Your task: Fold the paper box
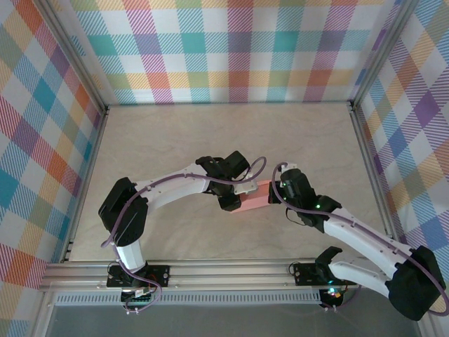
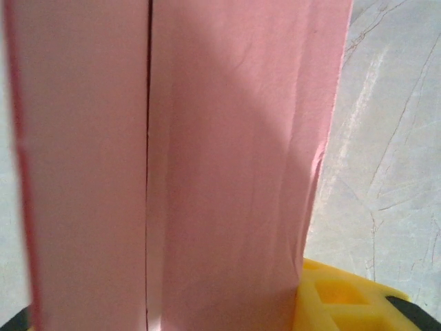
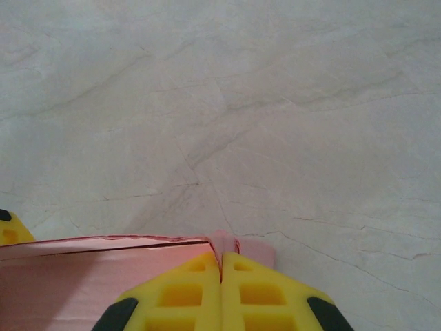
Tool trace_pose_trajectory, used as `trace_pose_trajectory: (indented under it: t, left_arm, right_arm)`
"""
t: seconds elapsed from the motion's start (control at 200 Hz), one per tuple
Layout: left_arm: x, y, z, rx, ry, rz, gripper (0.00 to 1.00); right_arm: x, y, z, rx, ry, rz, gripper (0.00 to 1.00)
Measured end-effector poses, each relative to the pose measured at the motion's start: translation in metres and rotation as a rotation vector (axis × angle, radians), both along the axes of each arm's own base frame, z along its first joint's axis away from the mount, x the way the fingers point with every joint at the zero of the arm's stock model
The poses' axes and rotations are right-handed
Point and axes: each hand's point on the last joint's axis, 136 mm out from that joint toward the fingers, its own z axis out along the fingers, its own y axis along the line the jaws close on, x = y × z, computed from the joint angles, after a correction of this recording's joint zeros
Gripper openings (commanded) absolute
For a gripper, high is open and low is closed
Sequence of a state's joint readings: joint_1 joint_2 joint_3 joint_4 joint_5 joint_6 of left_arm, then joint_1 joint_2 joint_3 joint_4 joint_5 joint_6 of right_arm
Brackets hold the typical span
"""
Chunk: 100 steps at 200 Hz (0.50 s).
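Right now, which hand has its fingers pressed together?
The right hand: its yellow fingers meet on the paper box; the left hand holds its fingers apart.

We count one paper box [image 1: 254, 198], middle of the tabletop [image 1: 210, 133]; two arms at its near edge, left arm [image 1: 168, 186], right arm [image 1: 358, 235]; two grippers, left gripper [image 1: 233, 202], right gripper [image 1: 275, 195].

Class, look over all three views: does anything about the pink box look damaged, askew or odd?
Mildly. In the left wrist view the paper box shows faint wrinkles, its right edge buckles inward low down, and a dark seam between panels gapes slightly. No tear shows.
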<state>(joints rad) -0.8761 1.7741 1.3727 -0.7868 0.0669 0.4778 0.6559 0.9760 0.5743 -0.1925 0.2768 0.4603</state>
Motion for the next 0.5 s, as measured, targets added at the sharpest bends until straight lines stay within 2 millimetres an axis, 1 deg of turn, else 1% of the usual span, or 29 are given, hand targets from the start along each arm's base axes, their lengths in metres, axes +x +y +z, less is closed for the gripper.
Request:
trace_pose_trajectory:
  t: [0.21, 0.29, 0.5]
  left_arm:
    - [-0.0009, -0.0007, -0.0003, -0.001, 0.002, 0.004, 0.35]
    - [-0.0015, -0.0013, -0.0005, -0.002, 0.003, 0.009, 0.36]
    - [-0.0013, -0.0012, -0.0018, -0.004, 0.004, 0.027, 0.41]
  right_arm:
    - [-0.002, -0.0014, -0.0037, 0.033, -0.052, 0.005, 0.0]
    - [-0.0029, -0.0022, -0.0079, 0.039, -0.072, 0.01, 0.0]
    - [-0.0021, -0.0016, -0.0095, 0.059, -0.122, 0.019, 0.0]
